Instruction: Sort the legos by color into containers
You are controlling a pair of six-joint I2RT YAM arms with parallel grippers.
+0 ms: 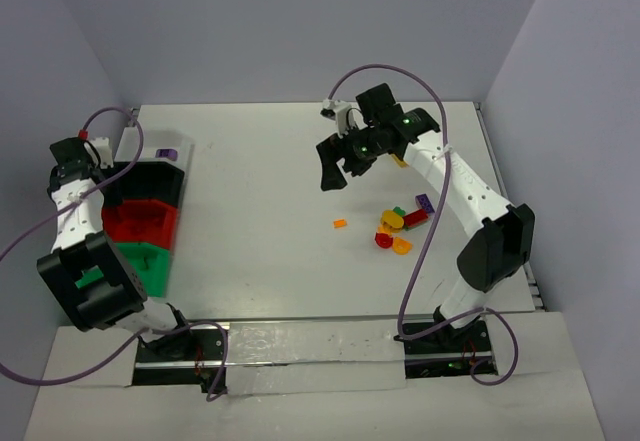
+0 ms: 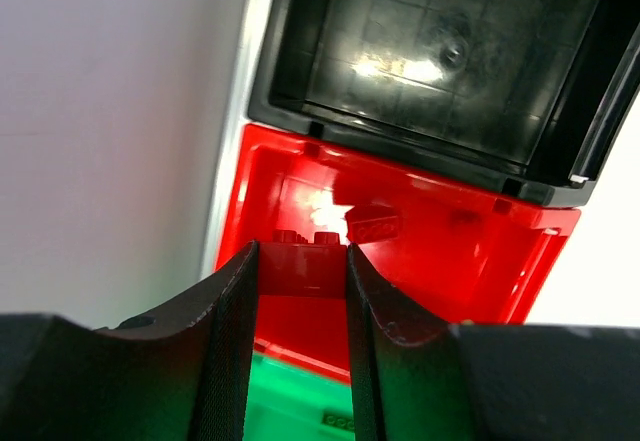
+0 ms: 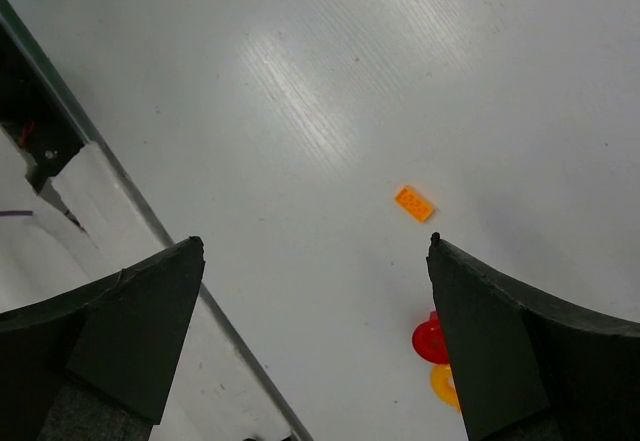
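Currently the left fingers [image 2: 232,306] are closed partway on a small red brick [image 2: 300,266], which sits pinched between their tips with its studs showing above them. From the left wrist camera the brick is framed against the inside of the red bin [image 2: 450,251], where another red piece [image 2: 375,224] already lies on the floor of the bin. The red bin touches the black one on its far side and the green bin [image 2: 290,401] on the near side. In the overhead view the row ends in a clear bin [image 1: 182,146] holding a purple piece [image 1: 167,153].

Across the bench [image 3: 330,81], the right fingers [image 3: 150,301] are spread fully wide and hold nothing, hanging above the bare surface. A flat orange brick [image 3: 413,203] lies alone just beyond one fingertip, and a round red piece [image 3: 430,339] shows beside that same finger. The remaining loose legos [image 1: 398,226], red, yellow, orange, green and purple, lie clustered near the right arm, well apart from the bins.
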